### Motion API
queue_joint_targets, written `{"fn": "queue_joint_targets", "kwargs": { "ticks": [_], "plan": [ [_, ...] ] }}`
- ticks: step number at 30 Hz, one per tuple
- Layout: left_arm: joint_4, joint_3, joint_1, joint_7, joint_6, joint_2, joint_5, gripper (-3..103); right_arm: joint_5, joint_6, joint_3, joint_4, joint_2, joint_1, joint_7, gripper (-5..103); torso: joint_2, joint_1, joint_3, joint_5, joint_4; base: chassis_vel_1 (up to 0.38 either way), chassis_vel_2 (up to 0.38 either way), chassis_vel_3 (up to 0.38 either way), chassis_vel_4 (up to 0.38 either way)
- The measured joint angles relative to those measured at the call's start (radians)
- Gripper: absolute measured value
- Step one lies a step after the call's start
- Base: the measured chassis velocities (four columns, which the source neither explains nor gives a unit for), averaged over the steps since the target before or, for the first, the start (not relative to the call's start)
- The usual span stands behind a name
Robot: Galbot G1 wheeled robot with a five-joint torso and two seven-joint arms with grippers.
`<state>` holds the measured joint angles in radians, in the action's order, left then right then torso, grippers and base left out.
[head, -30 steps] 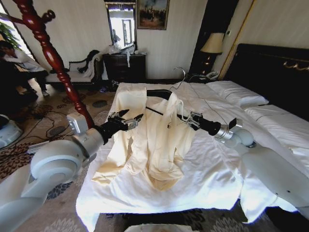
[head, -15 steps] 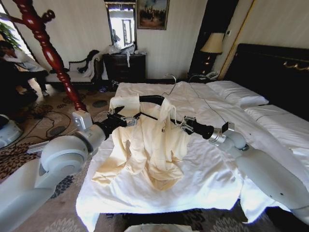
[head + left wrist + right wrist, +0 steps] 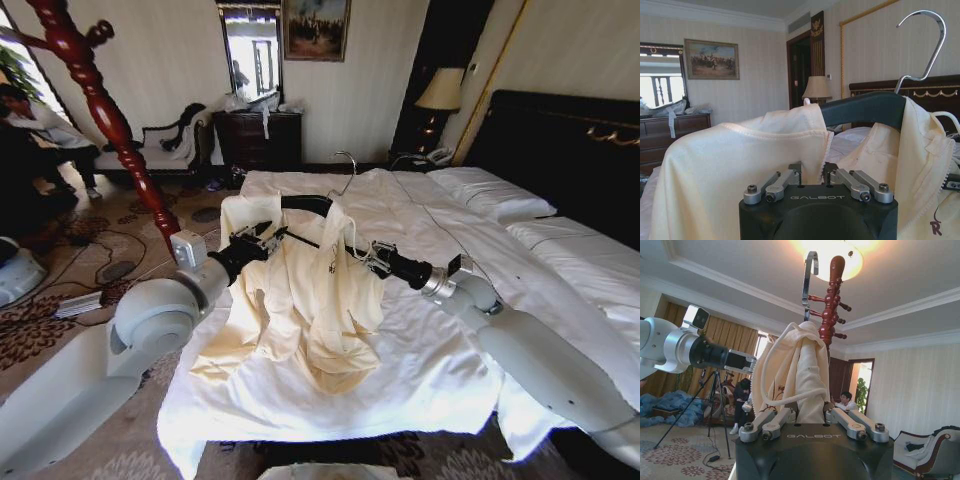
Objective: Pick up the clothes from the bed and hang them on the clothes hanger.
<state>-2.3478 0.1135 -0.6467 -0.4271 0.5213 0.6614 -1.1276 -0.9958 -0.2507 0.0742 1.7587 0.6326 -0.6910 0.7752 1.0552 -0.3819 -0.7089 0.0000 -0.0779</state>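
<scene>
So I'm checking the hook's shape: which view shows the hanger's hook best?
Left wrist view: the silver hook curves in full profile against the wall. The head view shows it small; the right wrist view shows it edge-on.

Bed: the bed point(image 3: 420, 330), very wide, white duvet, tall dark headboard with gold trim.
Pillows: white pillows point(image 3: 495, 195) lying near the headboard.
Garment: the clothes point(image 3: 310, 300), a pale cream-yellow thin-fabric shirt, lower hem and one sleeve resting on the duvet, upper part raised off it.
Duvet edge: hanging over the bed's foot toward the patterned carpet point(image 3: 130, 440).
</scene>
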Motion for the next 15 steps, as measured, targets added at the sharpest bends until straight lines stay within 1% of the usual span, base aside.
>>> {"fn": "queue_joint_targets", "kwargs": {
  "ticks": [1, 3, 4, 5, 6, 7, 8, 10, 11, 12, 15],
  "plan": [
    [0.0, 0.0, 0.0, 0.0, 0.0, 0.0, 0.0, 23, 0.0, 0.0, 0.0, 0.0, 0.0, 0.0, 0.0, 19, 0.0, 0.0, 0.0, 0.0, 0.0, 0.0, 0.0, 0.0, 0.0],
    [0.0, -0.001, 0.0, 0.004, -0.004, 0.0, 0.0, 12, 0.005, -0.003, -0.003, -0.008, 0.003, 0.004, 0.005, 19, 0.0, 0.0, 0.0, 0.0, 0.0, 0.0, 0.0, 0.0, 0.0],
    [-0.001, -0.001, -0.001, 0.005, -0.005, 0.0, 0.0, 12, 0.006, -0.004, -0.003, -0.01, 0.004, 0.006, 0.006, 19, 0.0, 0.0, 0.0, 0.0, 0.0, 0.0, 0.0, 0.0, 0.0],
    [-0.003, 0.001, -0.001, 0.009, -0.011, 0.0, -0.002, 7, 0.012, -0.006, -0.006, -0.02, 0.007, 0.011, 0.01, 19, 0.0, 0.0, 0.0, -0.0001, 0.0001, 0.0, 0.0, 0.0, 0.0],
    [-0.003, 0.001, -0.001, 0.009, -0.011, 0.0, -0.002, 7, 0.012, -0.006, -0.006, -0.02, 0.007, 0.011, 0.01, 19, 0.0, 0.0, 0.0, -0.0001, 0.0001, 0.0, 0.0, 0.0, 0.0],
    [-0.006, 0.003, -0.001, 0.013, -0.017, 0.0, -0.007, 3, 0.015, -0.007, -0.007, -0.026, 0.01, 0.014, 0.01, 19, 0.0, 0.0, 0.0, -0.0001, 0.0001, 0.0, 0.0, 0.0, 0.0],
    [-0.008, 0.006, 0.0, 0.016, -0.021, 0.001, -0.013, 1, 0.018, -0.008, -0.007, -0.03, 0.011, 0.016, 0.011, 19, 0.0, 0.0, 0.0, -0.0001, 0.0001, 0.0, 0.0, 0.0, 0.0],
    [-0.016, 0.012, 0.006, 0.022, -0.028, 0.002, -0.033, 0, 0.025, -0.009, -0.008, -0.041, 0.014, 0.02, 0.011, 19, 0.0, 0.0, 0.0, -0.0001, 0.0001, 0.0, 0.0, 0.0, 0.0],
    [-0.024, 0.018, 0.02, 0.024, -0.033, 0.002, -0.063, 0, 0.034, -0.012, -0.01, -0.052, 0.016, 0.023, 0.011, 19, 0.0, 0.0, 0.0, -0.0001, 0.0001, 0.0, 0.0, 0.0, 0.0],
    [-0.024, 0.018, 0.02, 0.024, -0.033, 0.002, -0.063, 0, 0.034, -0.012, -0.01, -0.052, 0.016, 0.023, 0.011, 19, 0.0, 0.0, 0.0, -0.0001, 0.0001, 0.0, 0.0, 0.0, 0.0],
    [-0.037, 0.023, 0.054, 0.03, -0.037, -0.002, -0.105, 0, 0.046, -0.015, -0.01, -0.067, 0.02, 0.021, 0.012, 19, 0.0, 0.0, 0.0, 0.0, 0.0, 0.0, 0.0, 0.0, 0.0]
  ]
}}
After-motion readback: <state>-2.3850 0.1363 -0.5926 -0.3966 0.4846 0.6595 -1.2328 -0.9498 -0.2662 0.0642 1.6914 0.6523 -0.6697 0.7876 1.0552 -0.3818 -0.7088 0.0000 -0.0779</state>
